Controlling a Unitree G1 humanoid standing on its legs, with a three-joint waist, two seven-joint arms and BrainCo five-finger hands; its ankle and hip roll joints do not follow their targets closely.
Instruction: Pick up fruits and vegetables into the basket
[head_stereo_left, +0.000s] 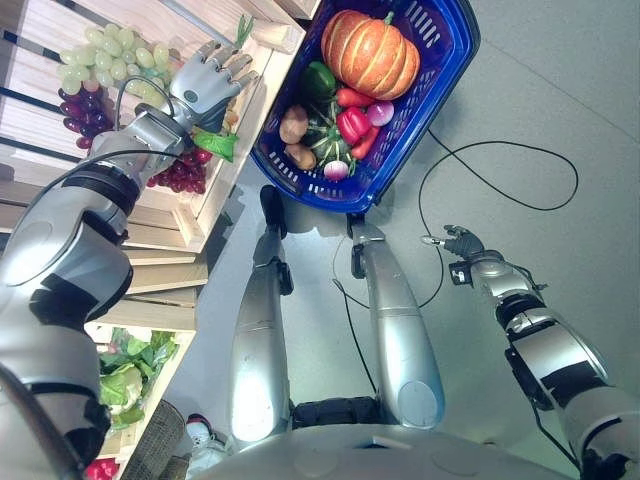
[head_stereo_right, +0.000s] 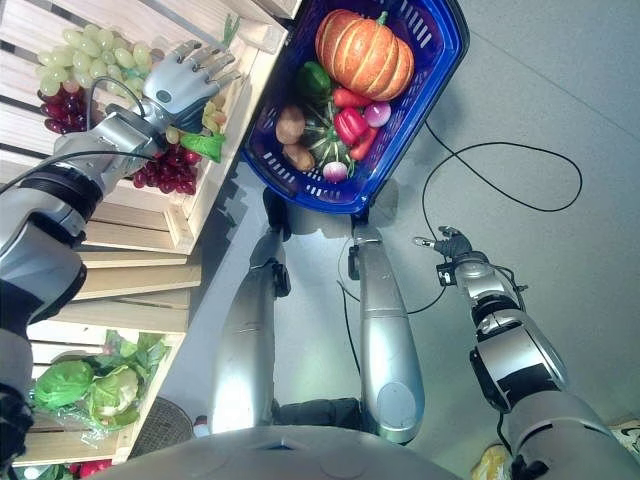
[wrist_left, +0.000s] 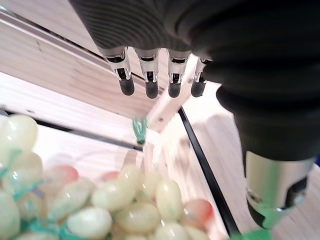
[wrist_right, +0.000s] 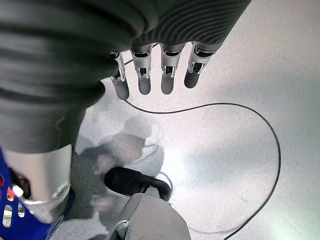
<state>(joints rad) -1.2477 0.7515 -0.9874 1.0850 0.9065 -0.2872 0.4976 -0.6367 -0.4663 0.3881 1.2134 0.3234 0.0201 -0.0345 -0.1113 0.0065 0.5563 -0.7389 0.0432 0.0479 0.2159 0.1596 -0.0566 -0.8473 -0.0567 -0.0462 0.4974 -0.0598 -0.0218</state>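
My left hand hovers open over a wooden crate on the left, its fingers straight and holding nothing. Just under it lie pale green grapes, and dark red grapes lie beside a green bunch. A blue basket stands on the floor in the middle, holding a pumpkin, a red pepper, a green pepper and potatoes. My right hand hangs open over the bare floor at the right, with its fingers relaxed.
More red grapes and a green leaf sit at the crate's near edge. A lower crate holds cabbages. A wicker basket stands below it. Grey floor stretches to the right of the blue basket.
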